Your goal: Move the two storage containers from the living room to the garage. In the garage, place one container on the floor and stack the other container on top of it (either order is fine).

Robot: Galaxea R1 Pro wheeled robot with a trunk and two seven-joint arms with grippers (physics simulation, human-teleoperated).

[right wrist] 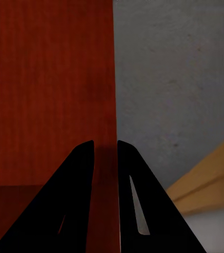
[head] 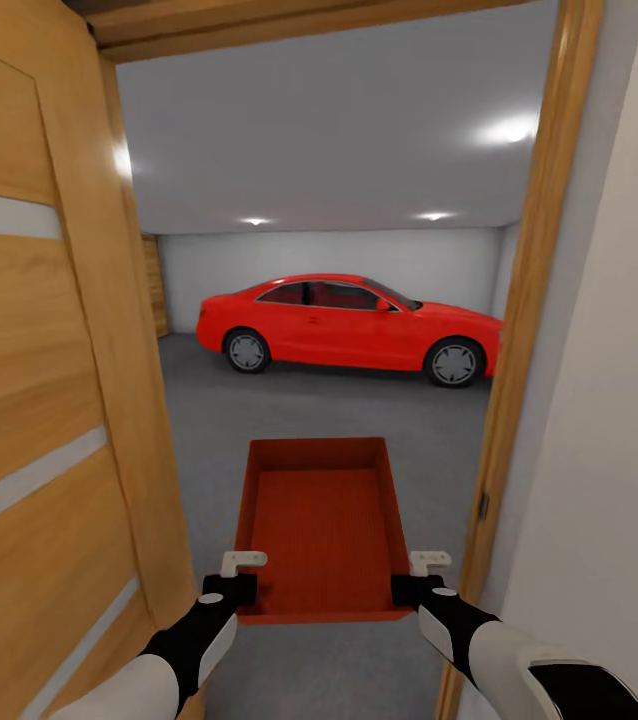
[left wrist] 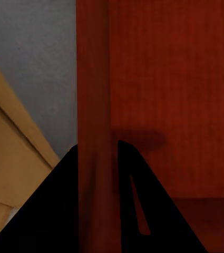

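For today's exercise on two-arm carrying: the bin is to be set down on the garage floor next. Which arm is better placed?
Neither alone: the left gripper and right gripper each clamp a side wall of the storage container, so both should lower together.

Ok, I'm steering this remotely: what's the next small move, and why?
Probably roll straight ahead through the doorway: both grippers, left and right, grip the bin, and the grey garage floor begins just past the open door.

The storage container (head: 321, 525) sat in the doorway, between the open door (head: 49, 400) on the left and the door frame (head: 524, 330) on the right. Beyond it lay the garage floor (head: 359, 405), with a car (head: 351, 328) parked across the far side before the back wall (head: 329, 255).
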